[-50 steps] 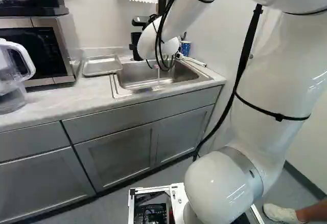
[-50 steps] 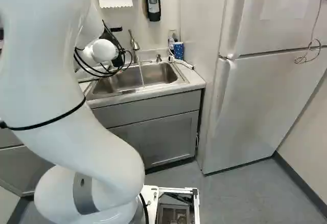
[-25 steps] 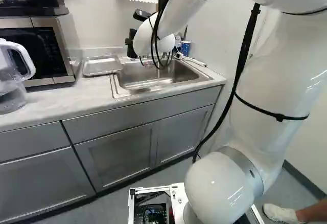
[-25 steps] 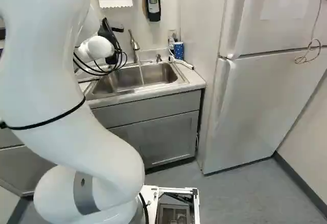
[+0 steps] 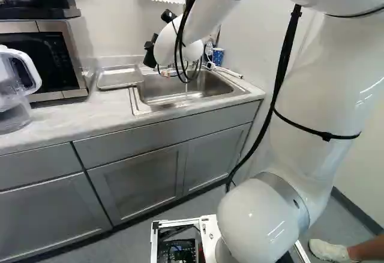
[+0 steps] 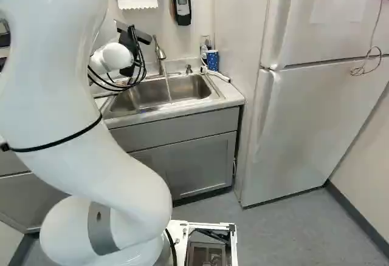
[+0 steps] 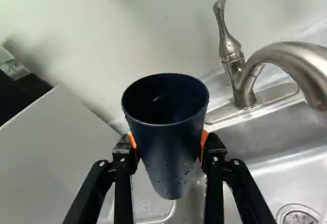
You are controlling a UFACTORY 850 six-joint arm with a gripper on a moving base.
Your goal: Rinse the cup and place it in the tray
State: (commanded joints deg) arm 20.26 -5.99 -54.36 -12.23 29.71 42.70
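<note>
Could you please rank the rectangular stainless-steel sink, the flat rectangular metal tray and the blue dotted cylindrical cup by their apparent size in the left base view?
1. Stainless-steel sink
2. Metal tray
3. Blue dotted cup, clearly the smallest

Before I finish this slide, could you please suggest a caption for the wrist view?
A dark blue cup, flecked with droplets, gripped by the end effector near the faucet and sink.

The white arm (image 5: 318, 95) reaches forward, its end effector (image 5: 149, 54) gripping with two fingers apart
</note>
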